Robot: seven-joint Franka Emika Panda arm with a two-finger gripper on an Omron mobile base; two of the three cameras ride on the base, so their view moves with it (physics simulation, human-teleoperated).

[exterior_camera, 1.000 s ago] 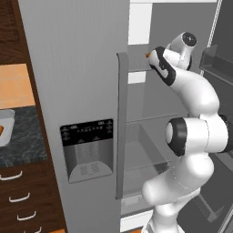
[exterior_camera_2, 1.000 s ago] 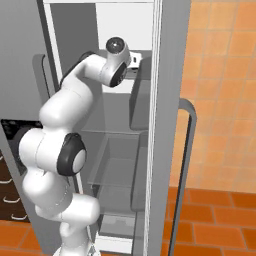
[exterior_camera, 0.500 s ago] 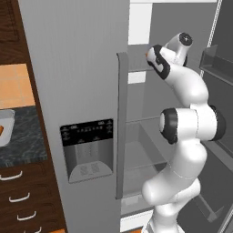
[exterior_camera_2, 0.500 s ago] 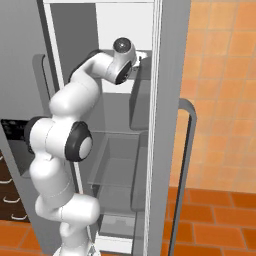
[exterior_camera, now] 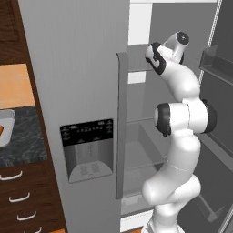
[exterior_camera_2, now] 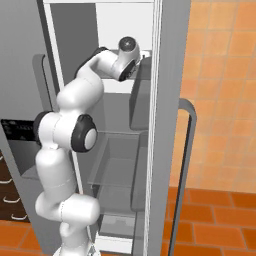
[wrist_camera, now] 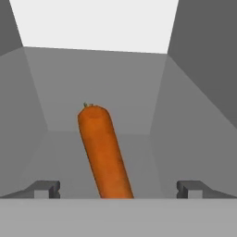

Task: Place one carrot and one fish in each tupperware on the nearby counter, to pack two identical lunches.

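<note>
On a grey shelf inside the open fridge lies a bright-orange carrot (wrist_camera: 102, 150), pointing away from the hand toward the back wall. My gripper (wrist_camera: 118, 189) is open, and its two dark fingertips (wrist_camera: 46, 188) stand wide apart on either side of the carrot's near end without touching it. In the left base view the arm's hand (exterior_camera: 157, 57) reaches into the upper shelf behind the closed door's edge. One tupperware (exterior_camera: 5, 124) sits on the dark counter (exterior_camera: 22, 145) at the far left, with something orange at its cut-off edge. The fish is out of view.
The closed fridge door with its dispenser panel (exterior_camera: 87, 148) and tall handle (exterior_camera: 122, 123) stands left of the arm. The open door (exterior_camera_2: 167, 125) and its bins hem in the right. Shelf walls enclose the carrot on both sides. Brown drawers (exterior_camera: 18, 200) sit under the counter.
The hand has pushed deeper into the upper fridge shelf, and the elbow has swung up and toward the fridge. The gripper has stayed open.
</note>
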